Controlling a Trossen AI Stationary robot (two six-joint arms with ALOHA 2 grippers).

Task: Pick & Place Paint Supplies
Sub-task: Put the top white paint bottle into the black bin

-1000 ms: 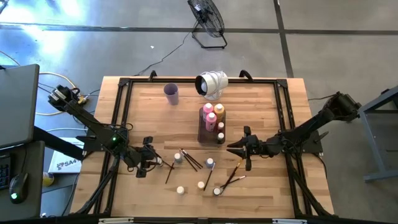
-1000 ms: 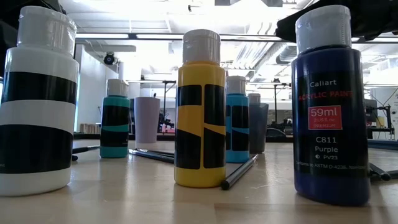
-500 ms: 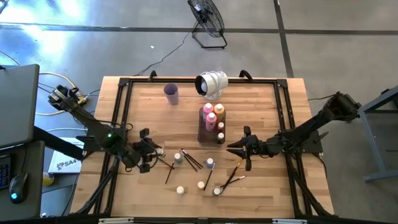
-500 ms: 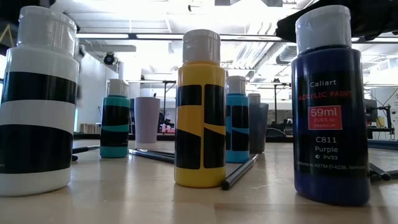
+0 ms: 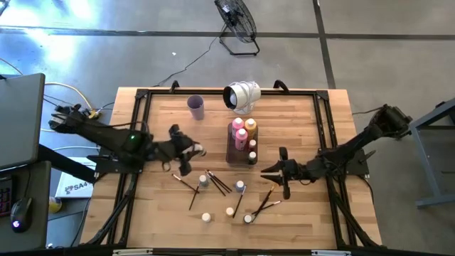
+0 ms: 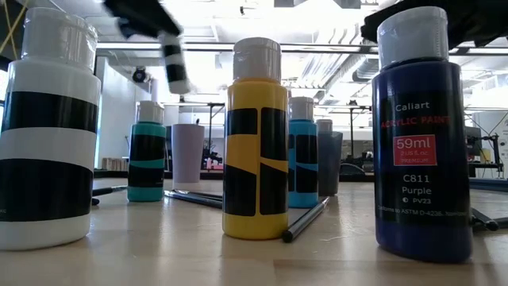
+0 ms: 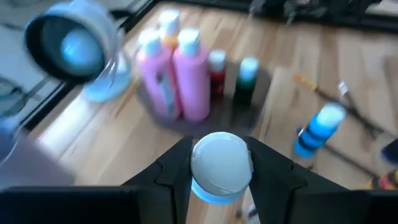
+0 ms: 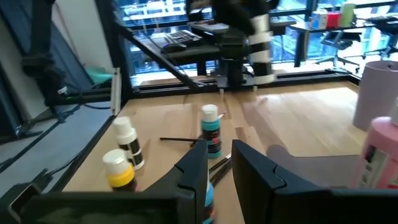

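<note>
You had a small white-capped paint bottle (image 7: pixel 219 167) clamped between the fingers of the left end effector (image 5: pixel 186 149), lifted clear of the counter (image 5: pixel 298 213) and hanging over its left-centre part, short of the grey tray (image 5: pixel 237 155). In the low view the same bottle (image 6: pixel 175 65), white with black bands, was held high above the standing ones. The tray already carried two pink bottles (image 5: pixel 239 129), an orange one (image 5: pixel 250 126) and a few tiny bottles (image 5: pixel 252 151) along its right edge, all upright.

Loose supplies stood and lay nearer the front edge: a blue bottle (image 5: pixel 204 180), another small one (image 5: pixel 240 186), and three white-capped ones (image 5: pixel 229 211) farther forward, well apart from each other. Several paintbrushes (image 5: pixel 217 182) lay crossed between the two middle bottles, and two more brushes (image 5: pixel 264 204) lay crossed just in front of the right end effector (image 5: pixel 274 173).

Your right end effector hovered low over the counter right of the tray, fingers set a narrow gap apart with nothing between them. In its wrist view a teal bottle (image 8: pixel 210 129) stood beyond the fingers.

The lilac cup (image 5: pixel 196 107) stood upright near the back left, and a white fan-like unit (image 5: pixel 242 95) sat at the back centre.
</note>
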